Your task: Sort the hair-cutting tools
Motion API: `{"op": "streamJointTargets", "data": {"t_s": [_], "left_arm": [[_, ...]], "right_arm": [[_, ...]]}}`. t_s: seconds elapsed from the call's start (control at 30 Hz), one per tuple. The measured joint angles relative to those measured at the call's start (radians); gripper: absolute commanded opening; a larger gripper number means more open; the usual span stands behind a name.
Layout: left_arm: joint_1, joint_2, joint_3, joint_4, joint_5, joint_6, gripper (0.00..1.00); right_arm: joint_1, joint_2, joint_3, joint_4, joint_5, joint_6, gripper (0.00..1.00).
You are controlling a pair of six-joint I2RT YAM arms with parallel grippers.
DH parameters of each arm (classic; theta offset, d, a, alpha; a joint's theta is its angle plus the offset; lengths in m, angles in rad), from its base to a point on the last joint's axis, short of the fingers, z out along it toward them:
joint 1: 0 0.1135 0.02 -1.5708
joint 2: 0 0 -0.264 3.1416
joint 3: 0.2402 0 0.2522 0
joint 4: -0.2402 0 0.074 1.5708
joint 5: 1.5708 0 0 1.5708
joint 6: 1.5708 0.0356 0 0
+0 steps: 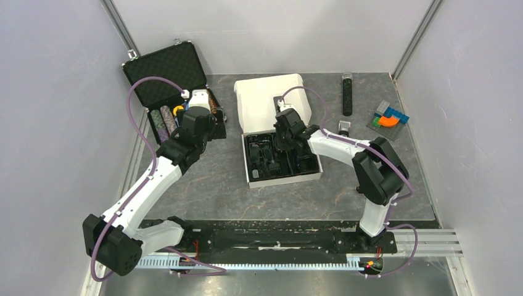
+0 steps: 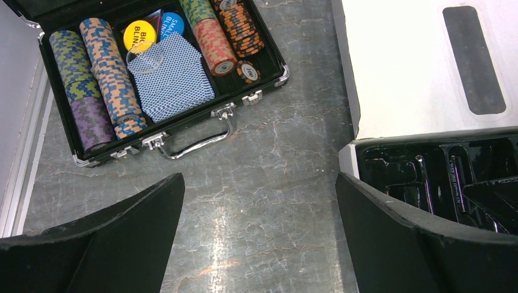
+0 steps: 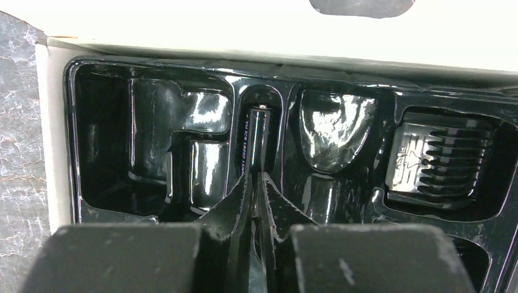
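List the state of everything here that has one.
Chip case, open.
White box, open, lid folded back.
Left gripper, open, empty, over the table.
Right gripper, shut, empty, over the tray.
Comb attachment, seated in a tray pocket.

Glossy black plastic tray [image 3: 153, 140] ahead of the right claw [image 3: 255, 178], ribbed shiny plastic comb attachment [image 3: 437, 162] to its right, matt white card box [image 3: 183, 24] beyond, veined matt tabletop [image 3: 18, 152] left.
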Motion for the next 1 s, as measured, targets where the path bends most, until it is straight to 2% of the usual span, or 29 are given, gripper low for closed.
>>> {"op": "streamJointTargets", "data": {"t_s": [0.27, 0.37, 0.57, 0.77, 0.9, 1.0], "left_arm": [[0.000, 0.000, 0.000, 0.000, 0.003, 0.000, 1.00], [0.000, 0.000, 0.000, 0.000, 0.002, 0.000, 1.00], [0.000, 0.000, 0.000, 0.000, 0.002, 0.000, 1.00], [0.000, 0.000, 0.000, 0.000, 0.002, 0.000, 1.00], [0.000, 0.000, 0.000, -0.001, 0.003, 0.000, 1.00], [0.000, 0.000, 0.000, -0.001, 0.003, 0.000, 1.00]], "right_arm": [[0.011, 0.019, 0.031, -0.024, 0.018, -0.027, 0.09], [0.013, 0.019, 0.040, -0.036, 0.027, -0.037, 0.12], [0.016, -0.021, 0.044, -0.072, 0.056, -0.076, 0.27], [-0.019, -0.201, 0.030, -0.110, 0.106, -0.107, 0.46], [-0.102, -0.366, -0.059, -0.120, 0.139, -0.113, 0.58], [-0.201, -0.487, -0.192, -0.145, 0.142, -0.104, 0.67]]}}
